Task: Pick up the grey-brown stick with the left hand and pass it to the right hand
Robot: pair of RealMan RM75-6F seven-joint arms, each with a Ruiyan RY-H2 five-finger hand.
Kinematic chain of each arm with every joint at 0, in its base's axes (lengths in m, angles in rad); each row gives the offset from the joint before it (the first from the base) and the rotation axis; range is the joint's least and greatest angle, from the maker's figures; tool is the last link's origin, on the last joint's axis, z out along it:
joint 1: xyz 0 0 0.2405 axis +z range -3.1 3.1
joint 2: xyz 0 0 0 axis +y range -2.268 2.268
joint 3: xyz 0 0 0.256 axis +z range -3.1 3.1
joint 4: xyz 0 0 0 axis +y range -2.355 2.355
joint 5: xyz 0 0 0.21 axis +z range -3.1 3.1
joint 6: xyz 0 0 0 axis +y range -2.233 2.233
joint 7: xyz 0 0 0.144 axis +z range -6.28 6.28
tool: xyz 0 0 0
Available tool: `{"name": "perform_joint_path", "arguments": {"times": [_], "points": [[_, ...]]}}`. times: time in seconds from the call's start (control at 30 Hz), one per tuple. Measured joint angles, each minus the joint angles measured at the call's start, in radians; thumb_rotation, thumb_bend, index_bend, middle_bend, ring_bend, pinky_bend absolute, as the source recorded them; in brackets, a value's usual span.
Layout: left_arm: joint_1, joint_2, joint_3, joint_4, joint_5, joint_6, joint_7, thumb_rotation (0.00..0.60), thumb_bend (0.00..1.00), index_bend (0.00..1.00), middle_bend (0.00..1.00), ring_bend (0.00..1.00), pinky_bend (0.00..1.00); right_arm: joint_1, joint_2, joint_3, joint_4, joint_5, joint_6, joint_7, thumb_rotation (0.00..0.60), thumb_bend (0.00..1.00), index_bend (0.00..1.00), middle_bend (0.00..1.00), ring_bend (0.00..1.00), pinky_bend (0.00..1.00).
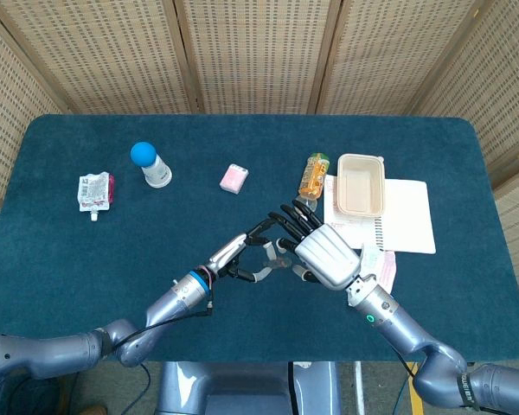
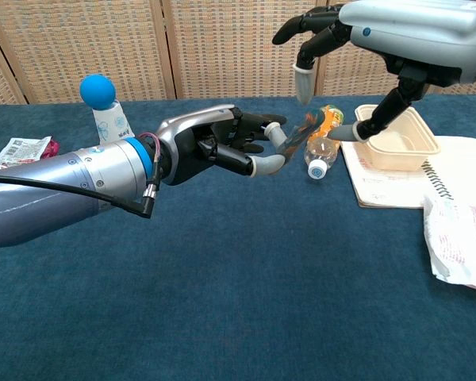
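The grey-brown stick is short and is pinched between the thumb and fingers of my left hand; it points up and to the right, off the table. In the head view my left hand reaches toward the table's middle and the stick shows only as a small bit at its fingertips. My right hand hovers just right of it, fingers spread above the stick. In the chest view the right hand has its fingers arched over the stick's far end, with a small gap, gripping nothing.
An orange bottle lies behind the stick. A beige container sits on a white notebook. A crinkled white packet lies near my right wrist. Further left are a pink packet, a blue-capped bottle and a pouch.
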Motion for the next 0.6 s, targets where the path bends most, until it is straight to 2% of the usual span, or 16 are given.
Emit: {"name": "perform_joint_path", "arguments": {"times": [0.6], "points": [[-0.006,0.005,-0.001,-0.025,-0.030,0.000,0.046,0.600,0.59,0.82,0.00,0.00,0.00,0.020,-0.028,-0.019,-0.005,0.021,0.013,0.007,0.600,0.44,0.56,0.18,0.00,0.00]]}}
